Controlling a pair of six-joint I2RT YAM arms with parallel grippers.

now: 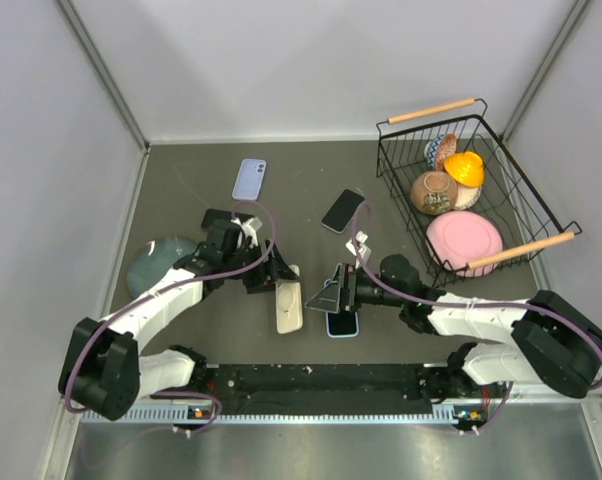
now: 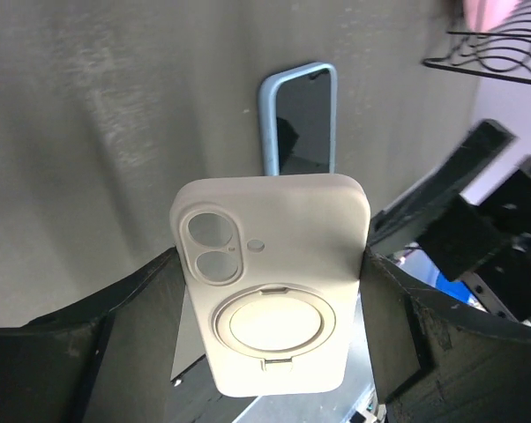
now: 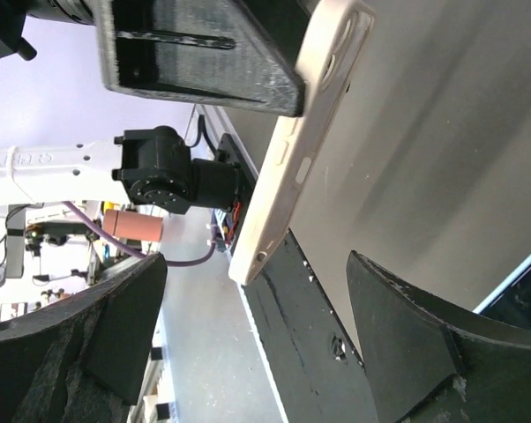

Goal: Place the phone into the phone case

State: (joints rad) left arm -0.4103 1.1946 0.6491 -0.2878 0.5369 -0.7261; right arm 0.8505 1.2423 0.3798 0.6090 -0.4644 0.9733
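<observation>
Phone case [image 2: 270, 282], cream, with a twin-lens camera cut-out and a round ring on its back: pinched by its long edges in the left claw [image 2: 270, 256], tilted, back to the wrist camera, near the middle of the bench's front. Bench [image 1: 181, 200], dark grey, walled in pale panels. Wire basket [image 1: 379, 160], black with two wooden handles, at the far right; it holds a pink plate [image 1: 463, 240], a brown bowl [image 1: 434, 192] and a yellow piece [image 1: 464, 166]. Right claw [image 3: 257, 264], fingers spread and holding nothing, faces the case from the right, just above a blue-cased phone [image 2: 301, 119] lying screen-up on the bench. Blue-grey dish [image 1: 153, 262], at the left edge, partly under the left arm. Lavender phone [image 1: 249, 179], back up, far centre-left. Black phone [image 1: 343, 210], bare, lying flat beyond the right claw, well apart from the case. A marking on the white arm link is too small to read.
</observation>
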